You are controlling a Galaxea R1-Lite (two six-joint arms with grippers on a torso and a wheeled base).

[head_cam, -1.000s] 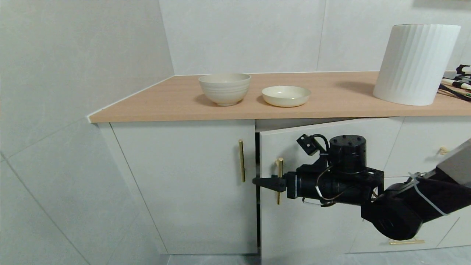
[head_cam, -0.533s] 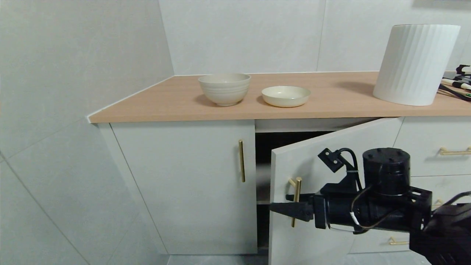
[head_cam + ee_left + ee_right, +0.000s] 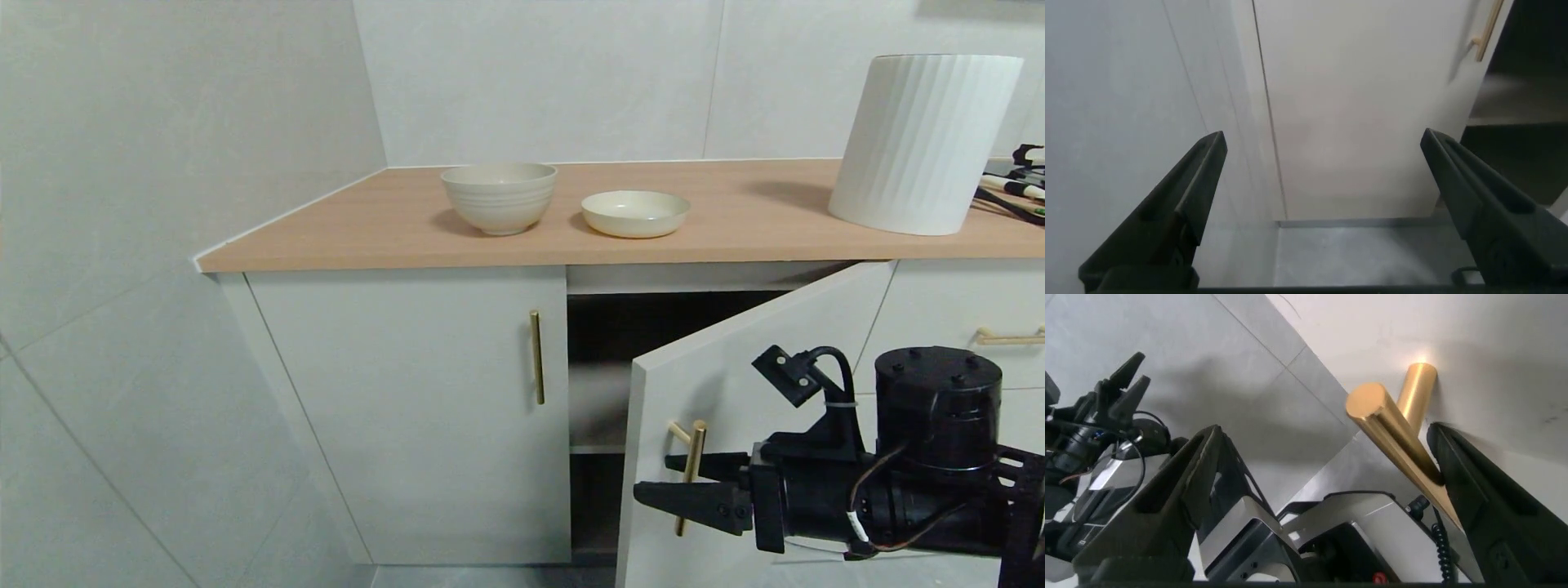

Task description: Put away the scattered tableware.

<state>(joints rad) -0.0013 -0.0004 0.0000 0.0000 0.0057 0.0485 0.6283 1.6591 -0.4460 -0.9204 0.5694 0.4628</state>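
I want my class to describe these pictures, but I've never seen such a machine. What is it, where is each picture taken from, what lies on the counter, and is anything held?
It is a two-armed wheeled robot. One picture comes from its head camera, the others from a camera on each wrist. On the counter stand a bowl, a shallow dish and a white ribbed container. The right claw, open, straddles the gold handle of a partly open cabinet door; nothing is gripped. The left claw is open, empty.

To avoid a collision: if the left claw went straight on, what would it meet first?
The left claw would probably meet the closed cabinet door, low down; depth is unclear.
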